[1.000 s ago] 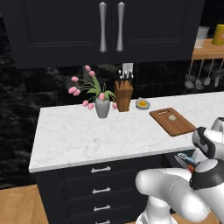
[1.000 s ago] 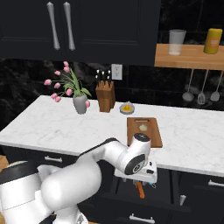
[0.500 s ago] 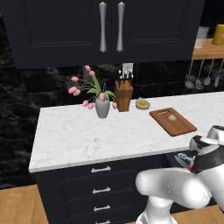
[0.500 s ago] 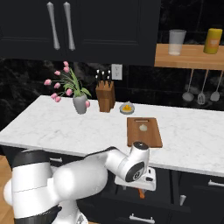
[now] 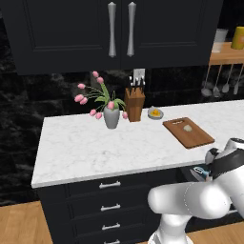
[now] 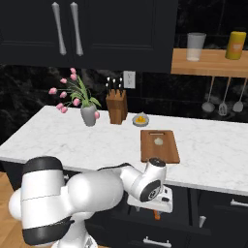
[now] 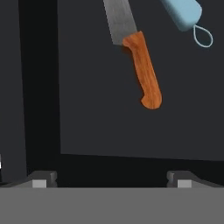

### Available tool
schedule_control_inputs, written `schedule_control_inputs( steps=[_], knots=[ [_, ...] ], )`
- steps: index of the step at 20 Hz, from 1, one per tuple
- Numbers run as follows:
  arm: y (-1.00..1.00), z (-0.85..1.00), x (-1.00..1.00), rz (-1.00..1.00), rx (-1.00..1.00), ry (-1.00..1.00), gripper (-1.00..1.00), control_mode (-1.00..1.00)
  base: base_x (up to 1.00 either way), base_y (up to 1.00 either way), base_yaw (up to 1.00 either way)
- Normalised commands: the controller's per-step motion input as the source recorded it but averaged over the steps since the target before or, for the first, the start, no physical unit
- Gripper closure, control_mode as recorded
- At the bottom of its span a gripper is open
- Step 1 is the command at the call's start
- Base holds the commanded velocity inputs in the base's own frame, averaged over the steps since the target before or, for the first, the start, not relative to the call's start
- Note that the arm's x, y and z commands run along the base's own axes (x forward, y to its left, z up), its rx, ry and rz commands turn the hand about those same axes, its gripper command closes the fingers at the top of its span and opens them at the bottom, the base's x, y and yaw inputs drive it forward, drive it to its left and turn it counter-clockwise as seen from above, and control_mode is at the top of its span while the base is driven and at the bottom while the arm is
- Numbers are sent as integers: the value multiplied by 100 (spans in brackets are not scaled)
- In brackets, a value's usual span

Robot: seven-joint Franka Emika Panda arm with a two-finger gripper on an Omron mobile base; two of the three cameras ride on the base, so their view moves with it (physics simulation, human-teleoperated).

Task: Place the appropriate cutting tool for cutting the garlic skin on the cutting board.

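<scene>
The pincer (image 7: 111, 177) hangs with its jaws spread wide and nothing between them, looking down into an open dark drawer (image 7: 131, 87) below the front edge of the desk (image 5: 95, 147). In the hand view the two dark fingertips (image 7: 41, 178) stand far apart at the bottom, well short of the knife (image 7: 135, 52). The knife lies flat on the drawer floor, its reddish-orange handle pointing toward the pincer and its silver-grey blade running off the upper edge of that view. Just beside it, toward the upper right corner of that view, lies a teal-handled utensil (image 7: 183, 13) with a wire loop at its end, apart from the knife.

In the right base view the arm reaches down in front of the desk, and the handle's orange end (image 6: 156, 215) peeps out below the hand.

On the white marble desk, the cutting board (image 6: 160, 145) lies near the front edge toward the right end, and the garlic (image 6: 157, 140) sits on its far half. Behind the board, near the back edge, stand a small grey dish with an orange-yellow piece (image 6: 140, 119), a brown knife block (image 6: 116, 107) and a grey vase of pink tulips (image 6: 88, 115).
</scene>
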Motion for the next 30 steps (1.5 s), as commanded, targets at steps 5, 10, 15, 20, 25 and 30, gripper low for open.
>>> schedule_control_inputs(
  steps=[5,10,15,20,25,30],
  knots=[
    [0,-16,-7,0,1,0,-100,-100,0,0,0],
    [0,-18,-5,0,0,0,-100,-100,0,0,0],
    [0,-7,-23,0,0,0,-100,-100,0,0,0],
    [0,0,-52,0,1,0,-100,-100,0,0,0],
    [0,-2,-57,0,1,0,-100,-100,0,0,0],
    [0,0,-25,0,0,0,-100,-100,0,0,0]
  ],
)
